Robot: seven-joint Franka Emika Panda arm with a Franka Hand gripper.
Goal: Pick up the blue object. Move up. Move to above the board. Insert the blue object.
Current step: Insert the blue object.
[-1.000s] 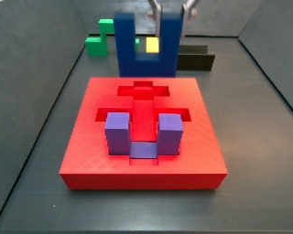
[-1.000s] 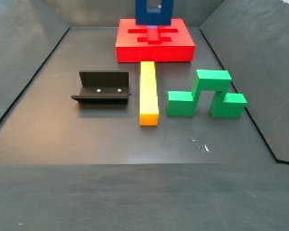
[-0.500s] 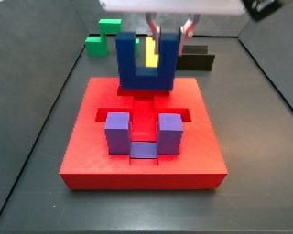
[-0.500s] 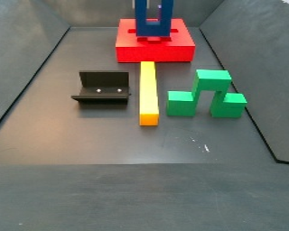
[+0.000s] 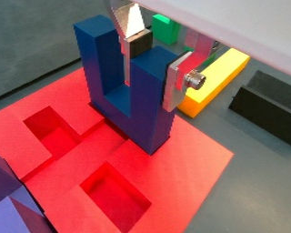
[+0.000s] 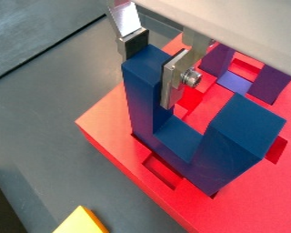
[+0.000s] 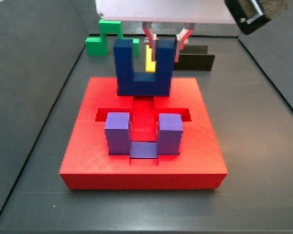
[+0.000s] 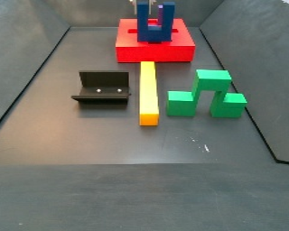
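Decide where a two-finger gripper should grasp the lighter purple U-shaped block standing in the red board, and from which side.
Grip one upright prong of the purple U-shaped block, coming straight down from above. Its base sits sunk in the flat red board, so only the flat-sided prongs stand free. The gripper, at the board's other end, holds a prong of the dark navy-blue U-shaped block likewise.
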